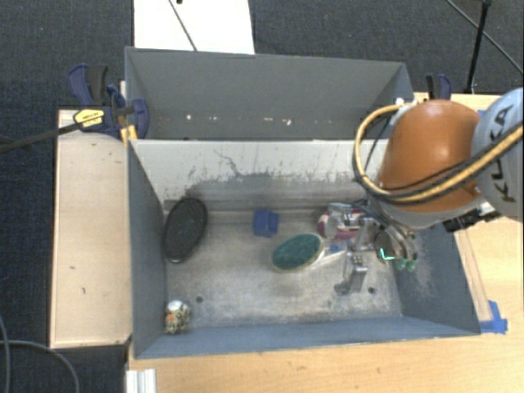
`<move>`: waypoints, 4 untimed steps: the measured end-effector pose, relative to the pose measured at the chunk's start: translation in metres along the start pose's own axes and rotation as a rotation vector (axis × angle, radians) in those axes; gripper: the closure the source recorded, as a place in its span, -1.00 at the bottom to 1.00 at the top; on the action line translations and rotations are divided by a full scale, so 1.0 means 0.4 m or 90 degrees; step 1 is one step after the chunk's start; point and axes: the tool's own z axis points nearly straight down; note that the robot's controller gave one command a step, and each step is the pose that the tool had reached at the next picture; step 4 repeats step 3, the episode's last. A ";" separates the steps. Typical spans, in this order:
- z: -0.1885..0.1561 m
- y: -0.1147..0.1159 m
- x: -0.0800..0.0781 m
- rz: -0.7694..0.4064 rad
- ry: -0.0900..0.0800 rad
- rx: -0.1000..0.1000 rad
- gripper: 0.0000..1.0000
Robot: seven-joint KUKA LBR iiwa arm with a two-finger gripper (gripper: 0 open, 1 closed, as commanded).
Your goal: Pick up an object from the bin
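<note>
The gripper (353,278) hangs low over the floor of the bin (246,301), just right of the green oval (296,252), which is the nearest likely pick. I cannot tell whether the gripper is open or closed. The oval looks light, stiff and smooth-domed, so probably slippery. A hold across its short width, low on the sides, seems safest. A pink-and-white clutter (337,219) lies just up-right of the oval, a blue block (264,222) is up-left, and a black oval (184,228) is well left. The arm comes in from the oval's right with the wrist tipped downward and its orange cover (430,158) above.
</note>
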 end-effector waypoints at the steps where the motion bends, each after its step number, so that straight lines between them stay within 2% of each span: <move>1: 0.308 0.023 -0.170 -0.011 -0.003 0.000 -1.00; 2: 0.298 0.023 -0.171 -0.010 -0.006 0.000 1.00; 3: -0.017 0.002 -0.179 -0.024 -0.010 0.001 1.00; 4: -0.017 0.002 -0.179 -0.024 -0.010 0.001 1.00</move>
